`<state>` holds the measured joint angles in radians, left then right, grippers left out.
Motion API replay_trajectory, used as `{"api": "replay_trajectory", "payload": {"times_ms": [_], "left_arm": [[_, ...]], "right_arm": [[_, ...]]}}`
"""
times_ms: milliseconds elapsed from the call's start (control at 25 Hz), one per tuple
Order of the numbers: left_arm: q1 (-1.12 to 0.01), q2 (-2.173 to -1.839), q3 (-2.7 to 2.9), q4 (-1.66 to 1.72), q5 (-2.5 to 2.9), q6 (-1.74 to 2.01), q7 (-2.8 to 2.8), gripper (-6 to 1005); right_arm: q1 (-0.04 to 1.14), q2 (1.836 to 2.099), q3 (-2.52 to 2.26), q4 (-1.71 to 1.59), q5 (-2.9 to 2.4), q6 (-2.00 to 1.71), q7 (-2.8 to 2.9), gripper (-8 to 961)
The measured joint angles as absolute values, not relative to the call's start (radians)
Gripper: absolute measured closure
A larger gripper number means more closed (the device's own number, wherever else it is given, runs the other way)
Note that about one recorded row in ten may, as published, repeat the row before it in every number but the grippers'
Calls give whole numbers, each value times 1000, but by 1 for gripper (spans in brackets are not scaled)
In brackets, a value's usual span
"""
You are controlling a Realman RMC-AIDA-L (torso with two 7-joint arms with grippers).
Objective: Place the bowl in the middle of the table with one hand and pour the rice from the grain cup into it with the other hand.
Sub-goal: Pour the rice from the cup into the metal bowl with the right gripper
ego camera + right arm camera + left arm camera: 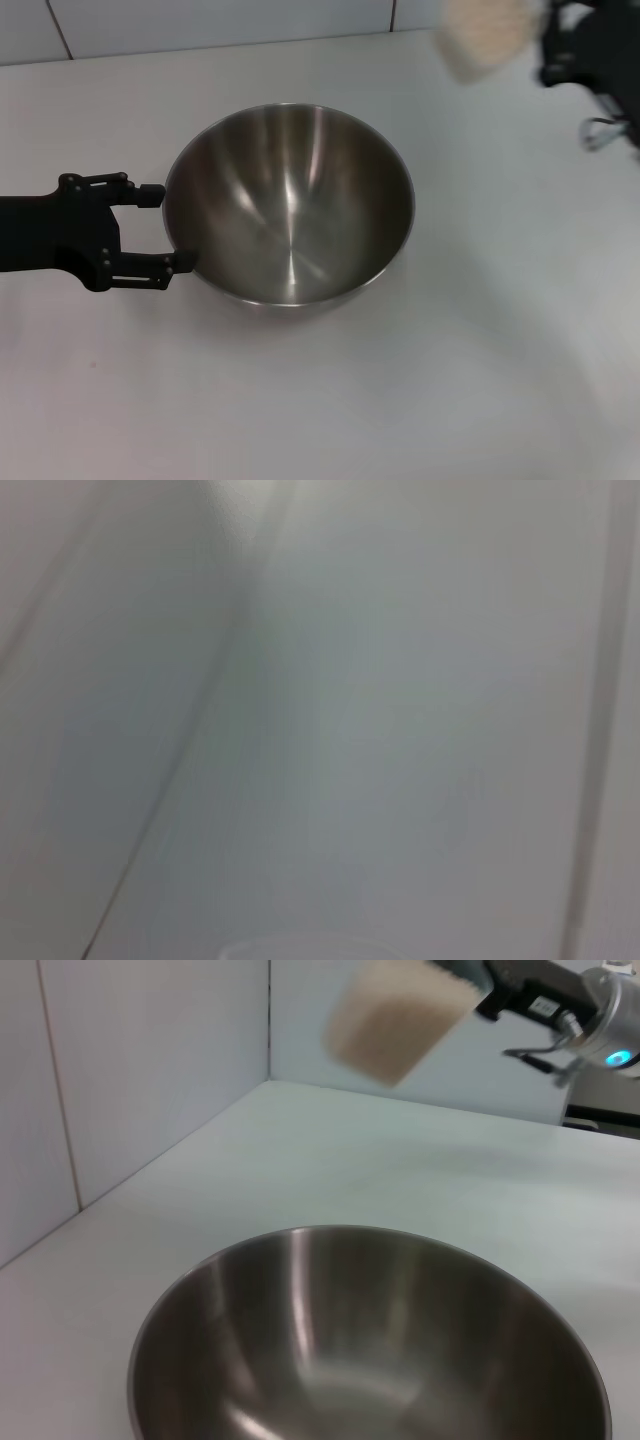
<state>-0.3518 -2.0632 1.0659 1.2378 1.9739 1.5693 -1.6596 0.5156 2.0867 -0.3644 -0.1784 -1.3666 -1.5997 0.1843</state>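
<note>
The steel bowl (290, 205) stands upright and empty about mid-table on the white table (480, 380); it also fills the bottom of the left wrist view (370, 1350). My left gripper (172, 228) is to the left of the bowl, open, with its fingertips spread against the outside of the rim. My right gripper (545, 40) is at the far right, raised, and shut on the grain cup (487, 35). The cup is full of rice (390, 1025), tilted, and is beyond the bowl, not over it. The right wrist view shows only blurred pale surfaces.
A tiled white wall (220, 20) runs along the table's far edge, and a corner of it (270, 1020) shows in the left wrist view. The right arm's cables (603, 130) hang at the far right.
</note>
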Motion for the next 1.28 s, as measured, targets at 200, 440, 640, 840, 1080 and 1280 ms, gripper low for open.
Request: {"api": "replay_trajectory", "payload": {"times_ms": [200, 440, 640, 840, 1080, 1280], "left_arm": [[-353, -2063, 1066, 1238, 1974, 1569, -1660, 136], [-354, -2063, 1066, 1244, 1974, 1569, -1660, 136], [-358, -2063, 1066, 1239, 1974, 1569, -1661, 136], [-360, -2063, 1068, 1238, 1974, 1569, -1661, 136], [-362, -2063, 1074, 1231, 1974, 1569, -1661, 135], [-367, -2063, 1075, 1226, 1974, 1569, -1661, 135]], "right_arm": [[626, 2087, -394, 27, -1368, -1560, -360, 925], [690, 2091, -384, 251, -1368, -1472, -1145, 915], [689, 2092, -381, 306, -1430, -1463, -1582, 907], [679, 2092, -380, 329, -1471, -1446, -1961, 898], [686, 2092, -381, 340, -1494, -1425, -2359, 888], [696, 2092, -382, 335, -1556, -1395, -2536, 880]]}}
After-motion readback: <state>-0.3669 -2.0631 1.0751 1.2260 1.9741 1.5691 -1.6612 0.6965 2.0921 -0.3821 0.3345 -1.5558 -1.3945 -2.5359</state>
